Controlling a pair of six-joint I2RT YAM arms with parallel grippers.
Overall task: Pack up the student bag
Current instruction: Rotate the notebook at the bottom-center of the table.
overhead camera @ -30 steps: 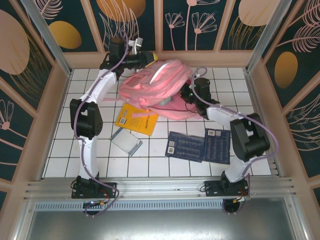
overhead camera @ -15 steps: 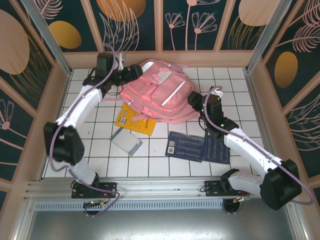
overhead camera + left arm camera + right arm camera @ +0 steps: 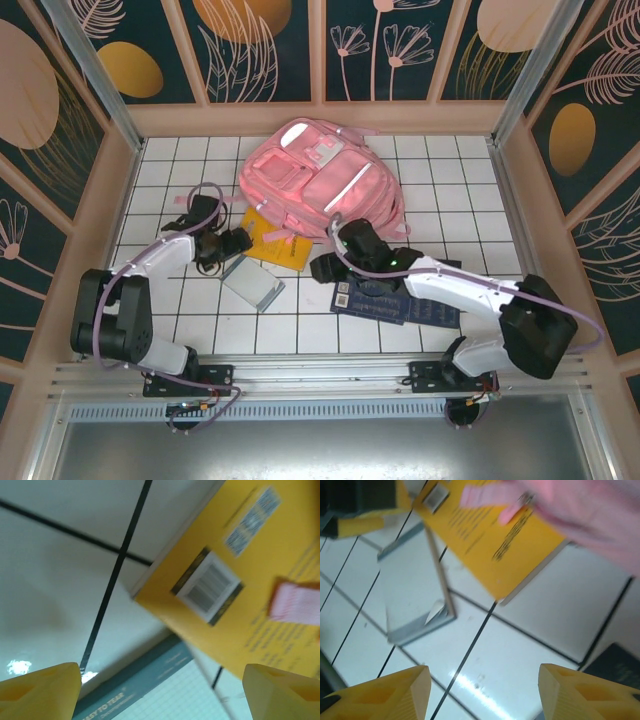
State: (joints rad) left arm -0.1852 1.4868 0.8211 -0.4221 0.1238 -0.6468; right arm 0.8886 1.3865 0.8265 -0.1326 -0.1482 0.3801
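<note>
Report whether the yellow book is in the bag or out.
Out: the yellow book lies on the tiles, partly under the bag.

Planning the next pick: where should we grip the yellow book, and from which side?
Take the yellow book by its bare left edge, coming from the left, where the left gripper sits open. The book lies flat and its far right side is tucked under the student bag, so that edge looks freest.

Both arms stretched low, left gripper (image 3: 238, 240) and right gripper (image 3: 322, 268) gaping empty
</note>
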